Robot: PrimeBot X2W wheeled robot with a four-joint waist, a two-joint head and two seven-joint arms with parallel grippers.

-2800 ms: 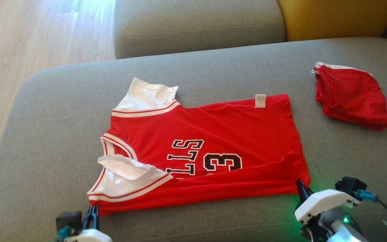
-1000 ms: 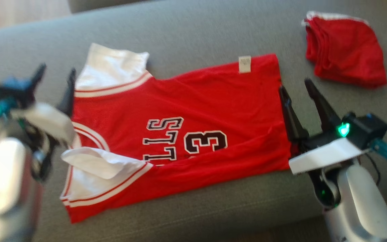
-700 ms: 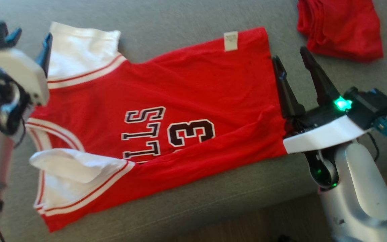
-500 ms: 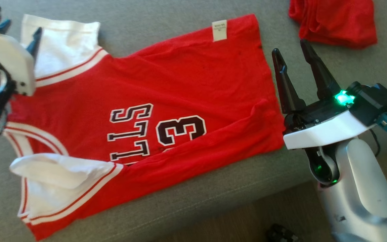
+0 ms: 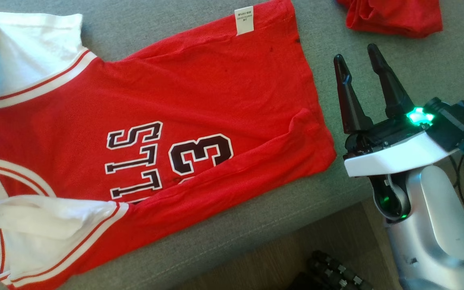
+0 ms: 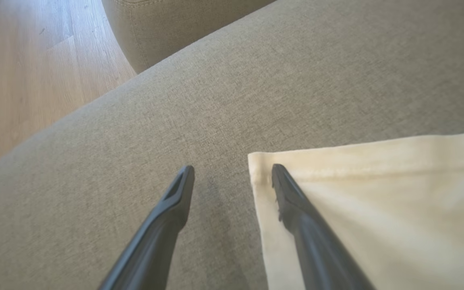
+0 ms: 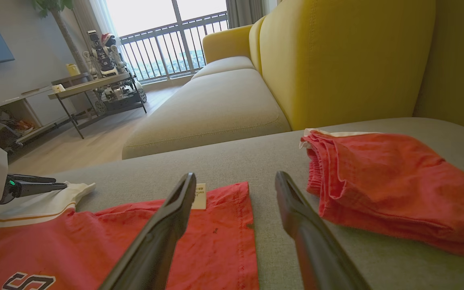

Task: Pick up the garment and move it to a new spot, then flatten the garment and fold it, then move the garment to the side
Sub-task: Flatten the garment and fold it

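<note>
Laid out number-side up on the grey sofa seat (image 5: 155, 20): the red jersey (image 5: 216, 92), collar end toward 9 o'clock and hem toward 3 o'clock in the head view. Turned over along the near long edge, toward 5 o'clock: a fold (image 5: 264, 161) of the red cloth. At 12 o'clock on the far edge: a white care label (image 5: 243, 20).

Just beside the hem at 3 o'clock, off the cloth: right jaws, spread wide and holding nothing, dark fingers (image 5: 349, 96) pointing toward 12 o'clock.

At 10 o'clock: left jaws, also wide open and empty, one of the fingers (image 6: 292, 205) over the corner of the white sleeve (image 6: 377, 201), the other over bare cushion.

At 1 o'clock, well apart from the jersey: a second red garment (image 7: 385, 189), folded, with a yellow backrest (image 7: 344, 56) behind.
</note>
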